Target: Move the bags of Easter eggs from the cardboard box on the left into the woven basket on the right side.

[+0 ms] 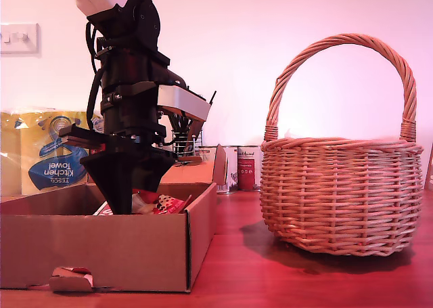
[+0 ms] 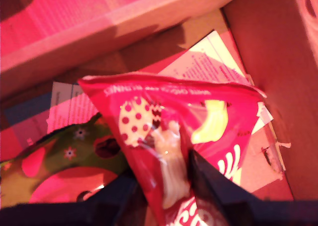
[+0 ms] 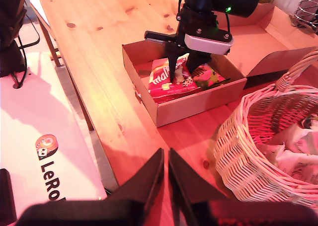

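Red egg bag pinched inside the cardboard box

My first gripper (image 2: 166, 186) was clamped on the red bag (image 2: 179, 121) inside the cardboard box (image 1: 101, 250); my second gripper (image 3: 165, 179), jaws together and empty, hung beside the woven basket (image 1: 338, 193), at the exterior view's right.

Exterior view low at table level, side-on to my box (image 1: 101, 247) and basket (image 1: 338, 193), first wrist view close inside the box, second wrist view high, overlooking both.

One cardboard box (image 1: 101, 250), one woven basket (image 1: 338, 193).
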Robot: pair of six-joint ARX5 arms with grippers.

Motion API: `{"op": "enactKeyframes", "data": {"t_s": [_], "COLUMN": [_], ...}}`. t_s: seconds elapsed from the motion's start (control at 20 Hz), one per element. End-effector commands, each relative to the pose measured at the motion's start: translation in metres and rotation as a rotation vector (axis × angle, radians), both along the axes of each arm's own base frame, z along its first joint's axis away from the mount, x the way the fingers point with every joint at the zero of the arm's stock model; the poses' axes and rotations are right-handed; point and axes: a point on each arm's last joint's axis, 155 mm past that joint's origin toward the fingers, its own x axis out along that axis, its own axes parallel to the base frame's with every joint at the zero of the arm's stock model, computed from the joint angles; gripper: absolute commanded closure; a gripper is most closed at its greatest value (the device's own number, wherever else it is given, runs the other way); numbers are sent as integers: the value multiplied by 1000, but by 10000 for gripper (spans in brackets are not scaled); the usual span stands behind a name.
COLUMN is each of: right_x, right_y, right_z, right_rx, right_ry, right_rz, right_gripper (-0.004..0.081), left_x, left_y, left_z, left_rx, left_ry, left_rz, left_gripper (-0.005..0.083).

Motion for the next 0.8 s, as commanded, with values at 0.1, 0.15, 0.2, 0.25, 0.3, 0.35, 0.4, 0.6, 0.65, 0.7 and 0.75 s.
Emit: {"op": "enactKeyframes", "data": {"t_s": [0.1,0.15,0.2,0.25,0.3,0.35,0.4,0.6,0.65,0.7,0.75], "right_x": [1,1,1,2,3,4,4,4,4,4,4], "right_y": [0,0,0,-1,-2,-3,-3,-3,-3,-3,-3], "right_z": [4,4,4,4,4,3,3,4,4,4,3], "right_rx": [3,2,1,-2,-7,-8,-8,-8,-8,-8,-8], "right_ry": [-22,-22,-24,-27,-30,-31,-31,-31,-31,-31,-31], "right_rz": [2,1,2,-3,-14,-16,-16,-16,-16,-16,-17], "right_gripper": [783,783,783,783,783,783,783,783,783,783,783], "left_x": [-9,-7,-4,-2,-1,0,1,7,11,16,21], "left_y": [0,-1,-2,-4,-5,-5,-6,-9,-9,-11,-10], "left_z": [-9,-4,1,7,13,18,24,50,57,64,71], "left_rx": [52,48,47,39,34,33,32,-3,-12,-22,-30], "left_ry": [35,17,-2,-17,-30,-38,-48,-110,-133,-161,-196], "left_rz": [-26,-30,-25,-11,13,51,92,195,243,288,317], "left_gripper": [766,788,796,796,796,796,796,796,796,796,796]}}
